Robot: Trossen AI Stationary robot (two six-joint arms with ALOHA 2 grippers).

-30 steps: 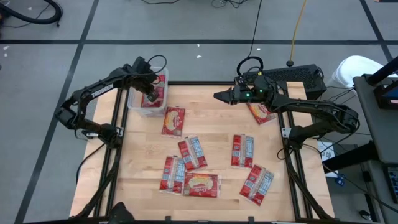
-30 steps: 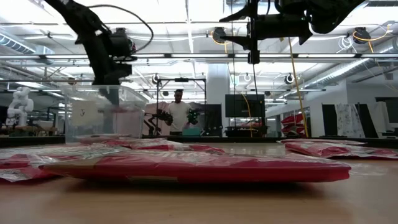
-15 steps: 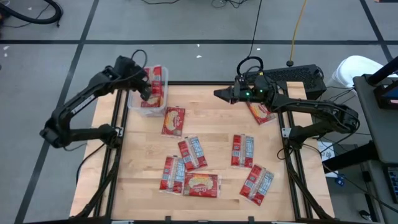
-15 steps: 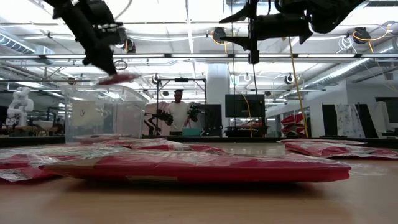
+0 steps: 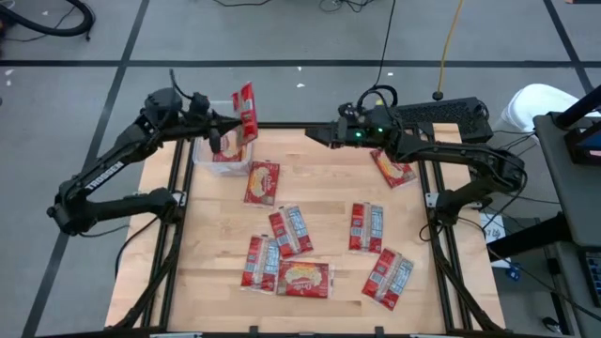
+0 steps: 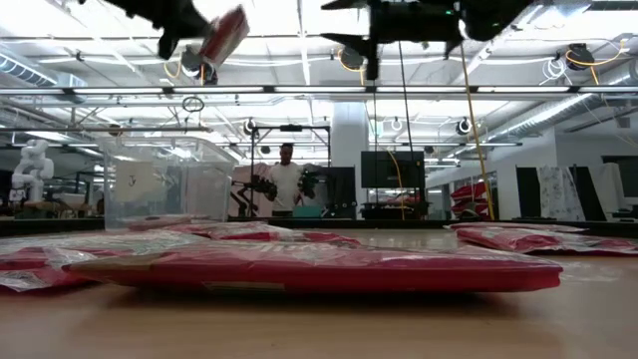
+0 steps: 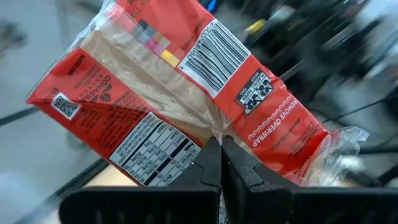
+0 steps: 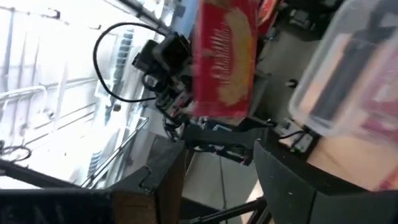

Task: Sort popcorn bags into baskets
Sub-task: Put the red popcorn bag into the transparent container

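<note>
Wooden tabletop (image 5: 324,202) strewn with packets: left gripper (image 5: 228,129), jaws clamped on flat red popcorn bag (image 5: 246,110) held above clear plastic tub (image 5: 202,157); judgement: hand it level to the half-open, empty right gripper (image 5: 315,134).

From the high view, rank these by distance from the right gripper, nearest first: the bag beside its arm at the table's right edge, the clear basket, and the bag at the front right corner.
Measured from the right gripper:
1. Bag beside its arm, at the table's right edge.
2. Clear basket, at the back left corner.
3. Front-right bag, near the front edge.
</note>
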